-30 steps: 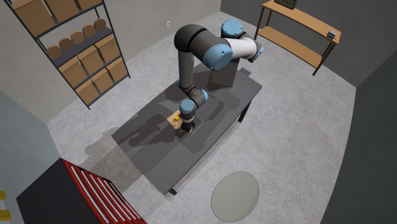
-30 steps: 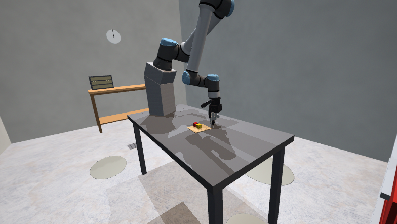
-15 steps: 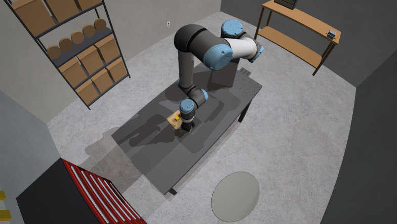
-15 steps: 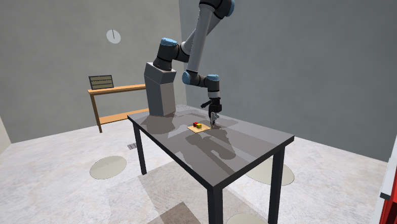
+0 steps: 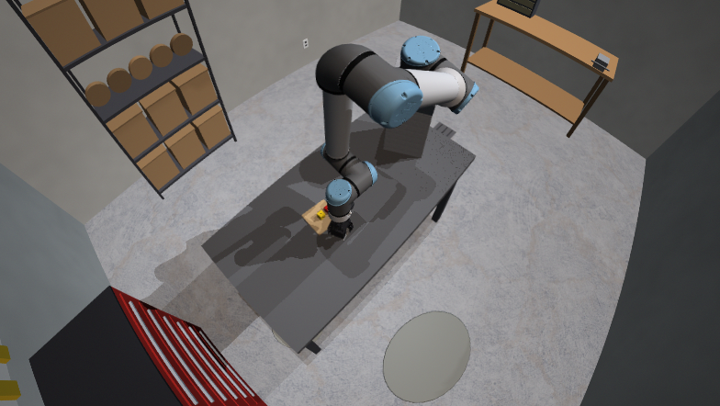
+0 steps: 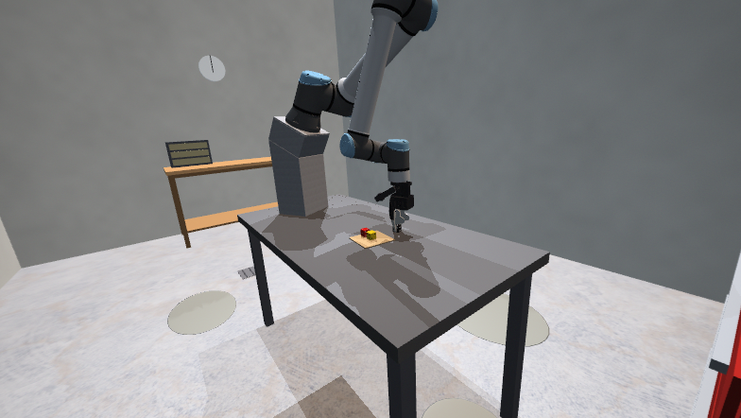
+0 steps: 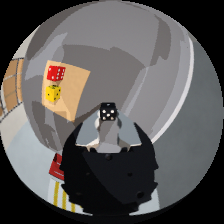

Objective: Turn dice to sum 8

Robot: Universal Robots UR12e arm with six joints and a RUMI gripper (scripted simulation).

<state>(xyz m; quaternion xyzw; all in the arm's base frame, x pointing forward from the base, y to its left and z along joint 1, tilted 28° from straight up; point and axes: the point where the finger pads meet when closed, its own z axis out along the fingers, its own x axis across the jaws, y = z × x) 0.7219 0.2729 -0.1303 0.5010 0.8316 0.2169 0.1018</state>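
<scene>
Tool [image 7: 107, 125] clamped narrowly on the black die [image 7: 107, 111], off the mat [image 7: 75, 90] at its 4 o'clock above the tabletop [image 7: 150, 75]; lift straight, reorient, then set flat beside the red die [image 7: 56, 73].

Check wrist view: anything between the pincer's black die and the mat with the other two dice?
Nothing. In the wrist view only bare grey table separates the black die, gripped by the pincer, from the mat.
</scene>
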